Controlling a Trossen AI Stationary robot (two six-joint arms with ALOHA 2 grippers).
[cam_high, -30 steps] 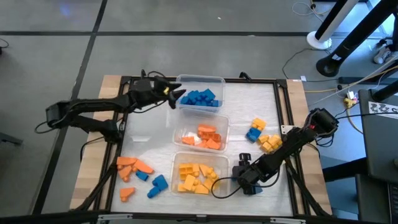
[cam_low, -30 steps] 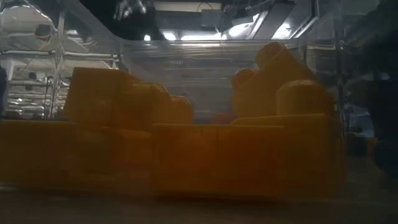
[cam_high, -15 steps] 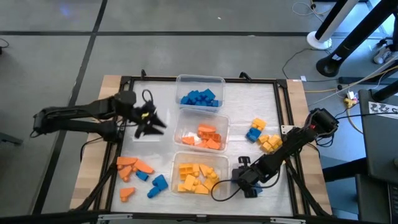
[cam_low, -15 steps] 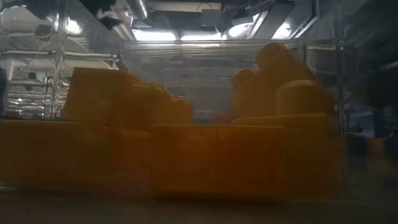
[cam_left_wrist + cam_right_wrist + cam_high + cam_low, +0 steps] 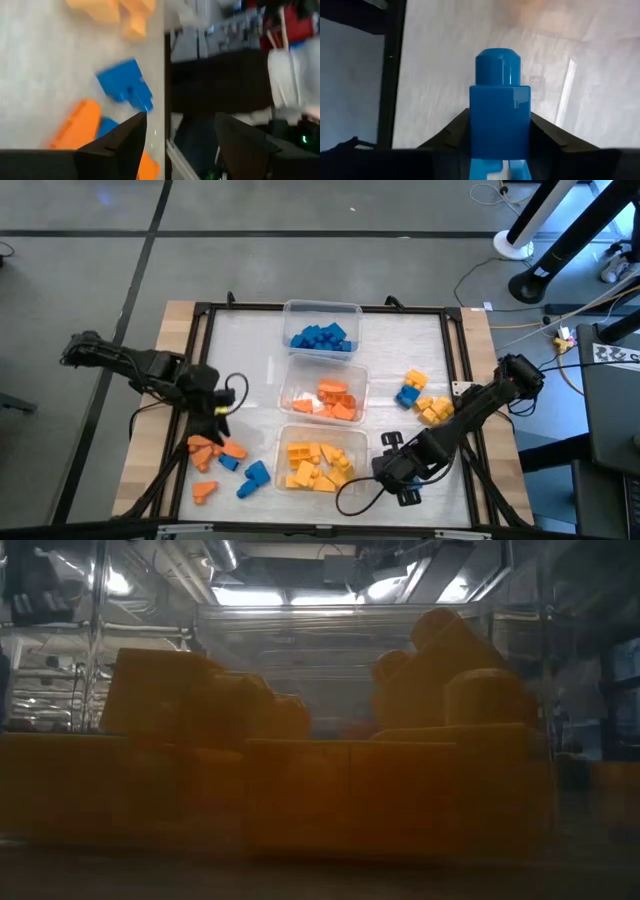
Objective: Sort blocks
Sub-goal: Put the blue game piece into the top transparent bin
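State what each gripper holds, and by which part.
Right gripper grips a blue block by its lower sides, stud pointing away. Left gripper is open and holds nothing.

The high view is evenly lit and sharp, with soft shadows under both arms on the pale table (image 5: 420, 345). The low view is dim and hazy: yellow blocks (image 5: 300, 790) fill it close up, out of focus, backlit by bright ceiling lights (image 5: 120, 582) glaring through a clear tub wall. The left wrist view is motion-blurred. In the right wrist view a blue block (image 5: 499, 115) shows glossy highlights against a blurred background.
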